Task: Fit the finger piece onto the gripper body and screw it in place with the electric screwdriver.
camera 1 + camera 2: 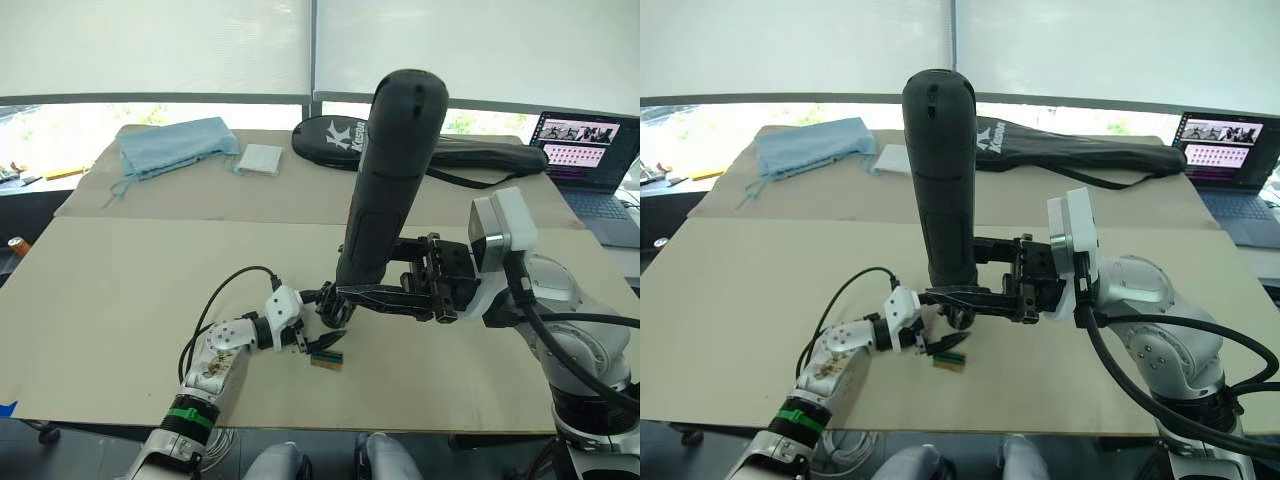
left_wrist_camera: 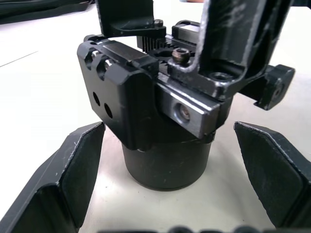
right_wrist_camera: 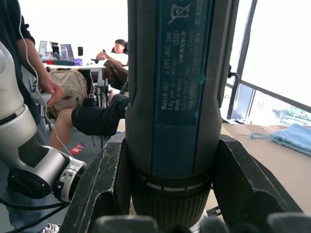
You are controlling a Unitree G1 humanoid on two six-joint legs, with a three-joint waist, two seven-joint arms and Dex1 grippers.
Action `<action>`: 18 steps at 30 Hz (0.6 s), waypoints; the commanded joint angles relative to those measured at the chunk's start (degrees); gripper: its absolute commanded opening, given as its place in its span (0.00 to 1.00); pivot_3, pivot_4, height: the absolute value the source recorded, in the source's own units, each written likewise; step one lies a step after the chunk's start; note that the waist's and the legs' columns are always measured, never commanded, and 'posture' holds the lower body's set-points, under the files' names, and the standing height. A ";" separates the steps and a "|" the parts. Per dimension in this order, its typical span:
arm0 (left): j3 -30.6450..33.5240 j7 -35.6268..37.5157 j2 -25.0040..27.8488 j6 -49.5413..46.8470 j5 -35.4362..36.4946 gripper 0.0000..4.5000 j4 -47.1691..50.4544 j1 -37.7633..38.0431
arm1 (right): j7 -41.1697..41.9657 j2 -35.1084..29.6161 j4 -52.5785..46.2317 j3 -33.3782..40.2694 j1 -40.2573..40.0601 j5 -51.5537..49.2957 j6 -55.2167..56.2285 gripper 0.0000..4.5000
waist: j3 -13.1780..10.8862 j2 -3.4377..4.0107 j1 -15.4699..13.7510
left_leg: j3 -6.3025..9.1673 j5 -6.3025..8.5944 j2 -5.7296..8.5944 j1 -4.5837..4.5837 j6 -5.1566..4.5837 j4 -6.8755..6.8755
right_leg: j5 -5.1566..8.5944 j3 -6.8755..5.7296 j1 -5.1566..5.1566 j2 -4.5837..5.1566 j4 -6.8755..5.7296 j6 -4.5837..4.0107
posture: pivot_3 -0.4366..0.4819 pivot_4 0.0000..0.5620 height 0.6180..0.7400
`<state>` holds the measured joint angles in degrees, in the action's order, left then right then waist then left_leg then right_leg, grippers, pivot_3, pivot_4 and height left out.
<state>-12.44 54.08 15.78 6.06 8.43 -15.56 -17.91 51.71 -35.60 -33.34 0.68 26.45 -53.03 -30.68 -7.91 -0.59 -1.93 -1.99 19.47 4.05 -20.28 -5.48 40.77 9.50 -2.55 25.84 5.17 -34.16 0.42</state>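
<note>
Item one, far left of the bench (image 1: 120,300): a blue cloth (image 1: 175,145) and a white pad (image 1: 260,159), both well apart from the work. Item two, left arm: the left gripper (image 1: 318,345) lies low on the bench, fingers spread and released; in the left wrist view its two fingers (image 2: 73,170) stand either side of the gripper body (image 2: 155,126) without touching it. Just beside its tips lies a small green-and-tan block (image 1: 327,361). Item three, centre: the gripper body (image 1: 333,310), black, upright on its rounded base, sits between the two arms, directly under the tool. The finger piece cannot be told apart from the black parts crowded there. Item four, centre to right: the electric screwdriver (image 1: 385,180), long axis near vertical, slightly tilted, bit end down toward the gripper body; the bit tip is hidden. Item five, right arm: the right gripper (image 1: 375,297) is clenched round the screwdriver's lower barrel, seen close in the right wrist view (image 3: 170,145). Item six, rear right: a black racket bag (image 1: 470,152) and a laptop (image 1: 590,160). Judgement: the coming move turns on the bit's line down onto the screw seat; the right arm carries it, the left is nearer to steady the body.
</note>
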 commanded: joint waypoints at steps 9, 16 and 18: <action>-3.40 -1.01 -0.42 -4.14 -2.99 0.50 -2.62 0.48 | -0.34 0.34 -1.27 1.81 2.39 -1.05 0.79 0.43 | 0.00 0.00 -0.50 | 0.01 0.01 0.00 0.00 -0.02 0.03 | -0.03 -0.02 -0.06 0.00 0.05 0.04 | 0.48 0.27 1.00; -3.69 -2.09 -0.36 -4.85 -3.54 0.51 -3.54 -0.19 | -0.80 1.84 0.00 0.90 5.68 -1.27 0.19 0.43 | 0.00 0.00 -0.74 | 0.07 0.02 0.01 0.01 -0.03 0.08 | -0.04 -0.10 -0.16 0.02 0.08 0.06 | 0.48 0.27 1.00; -3.86 -2.00 -0.32 -4.86 -3.41 0.51 -3.66 -0.28 | -0.98 2.60 0.76 0.42 6.97 -0.87 0.24 0.43 | 0.00 0.00 -0.73 | 0.07 0.03 0.01 0.01 -0.05 0.10 | -0.05 -0.10 -0.19 0.03 0.09 0.08 | 0.48 0.27 1.00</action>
<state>-13.84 52.78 15.41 4.74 7.95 -15.82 -19.13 51.24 -33.59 -31.90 0.33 31.36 -53.03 -30.68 -7.91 -0.58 -2.66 -1.93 19.50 4.06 -20.26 -5.54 40.88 9.45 -2.65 25.64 5.19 -34.07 0.51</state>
